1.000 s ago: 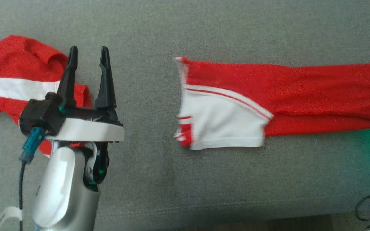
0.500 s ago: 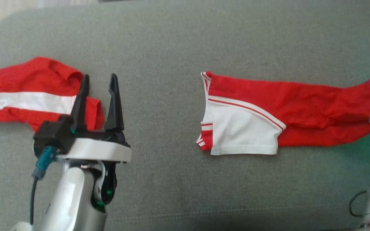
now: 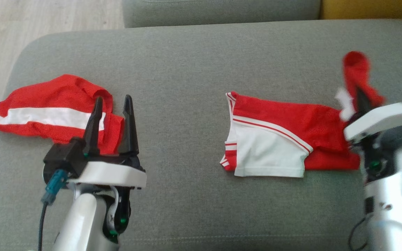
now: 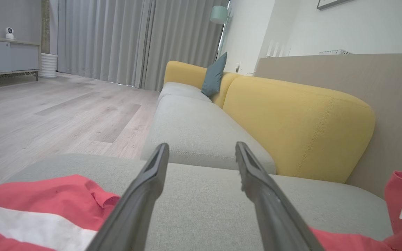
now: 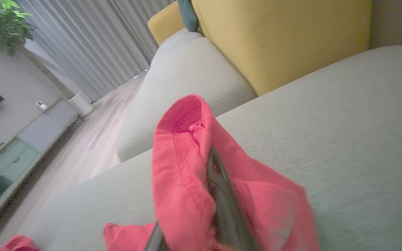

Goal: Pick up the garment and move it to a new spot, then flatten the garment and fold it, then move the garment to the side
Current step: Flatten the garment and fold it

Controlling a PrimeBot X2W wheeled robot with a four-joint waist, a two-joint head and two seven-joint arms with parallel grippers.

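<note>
The garment (image 3: 284, 139), red with a white panel at its left end, lies on the grey sofa seat (image 3: 187, 69) right of centre. Its right end (image 3: 356, 73) is lifted off the seat, pinched by my right gripper (image 3: 361, 99), which is shut on it. In the right wrist view the red cloth (image 5: 183, 167) drapes over and around the closed fingers (image 5: 220, 181). My left gripper (image 3: 113, 98) hovers open and empty at the lower left, its fingertips over the right edge of a second red garment with a white stripe (image 3: 47, 108). That striped cloth (image 4: 47, 198) lies low on the left in the left wrist view.
The seat's rounded left edge drops to a wood floor (image 3: 30, 21). Another grey seat cushion (image 3: 222, 10) adjoins at the back, with a yellow backrest (image 4: 291, 115) along one side. Bare seat lies between the two garments.
The camera has pulled back and shifted. My right gripper has raised the garment's right end and carried it leftward, so the flat part is shorter. The left gripper stays open but has moved a little.
</note>
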